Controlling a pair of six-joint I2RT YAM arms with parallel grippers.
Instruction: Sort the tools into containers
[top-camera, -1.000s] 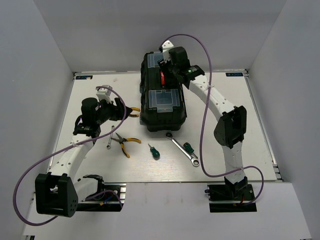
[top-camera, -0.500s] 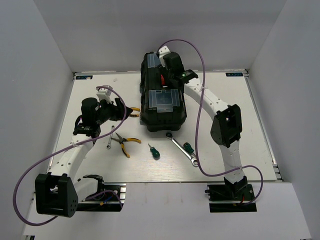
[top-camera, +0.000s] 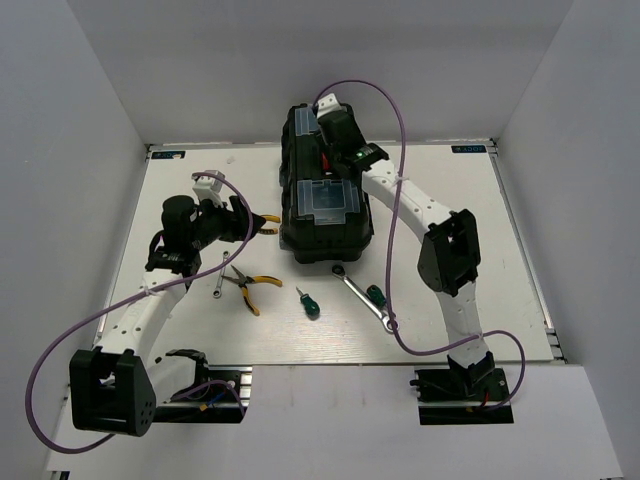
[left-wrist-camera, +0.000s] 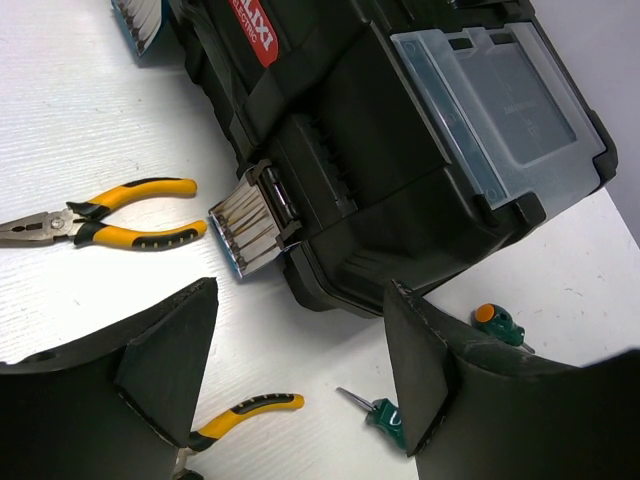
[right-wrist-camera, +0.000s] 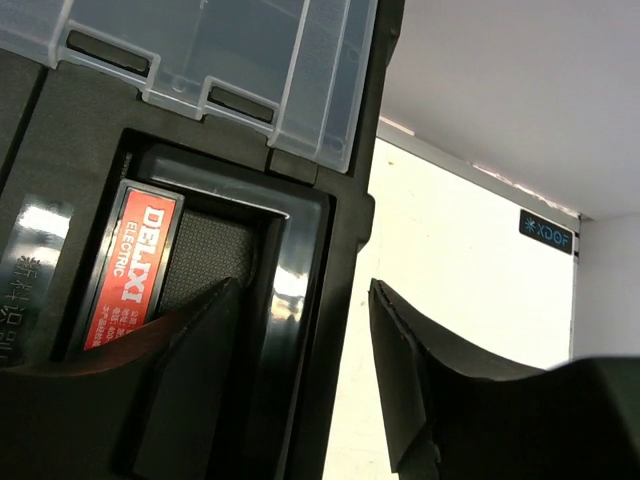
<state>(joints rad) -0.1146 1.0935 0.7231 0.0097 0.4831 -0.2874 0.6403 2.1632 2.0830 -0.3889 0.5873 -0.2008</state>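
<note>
The tools lie loose on the worktop (top-camera: 470, 250), none yet in a compartment. In the top view one pair of pliers (top-camera: 250, 287), the short wrench (top-camera: 219, 283), a green screwdriver (top-camera: 308, 302), the long wrench (top-camera: 366, 298) and the second screwdriver (top-camera: 376, 294) are spread in a row just below the toolbox (top-camera: 327, 210) at frame centre. The other pliers (top-camera: 266, 224) sit at its left flank. They wait outside, I judge, because the lid (left-wrist-camera: 400, 140) is down and the inner compartments cannot be reached.

The right end effector (right-wrist-camera: 300, 390) hangs over the top of the box with its fingers apart, gripping nothing. One finger is over the recess of the handle (right-wrist-camera: 215, 260) and the other past the box's edge, which looks like lining up to take the handle and lift. The left end effector (left-wrist-camera: 300, 370), fingers also spread and empty, faces the silver latch (left-wrist-camera: 250, 228). The latch seems flipped outward, though the angle leaves that unsure.

The red label (right-wrist-camera: 135, 262) on the handle reads "DELIXI ELECTRIC"; in the left wrist view only "LIXI" shows at the upper left. A clear organiser cover (right-wrist-camera: 220, 50) fills the upper left of the right wrist view. A small dark sticker (right-wrist-camera: 545, 232) at the right of that view reads "XDOF".
</note>
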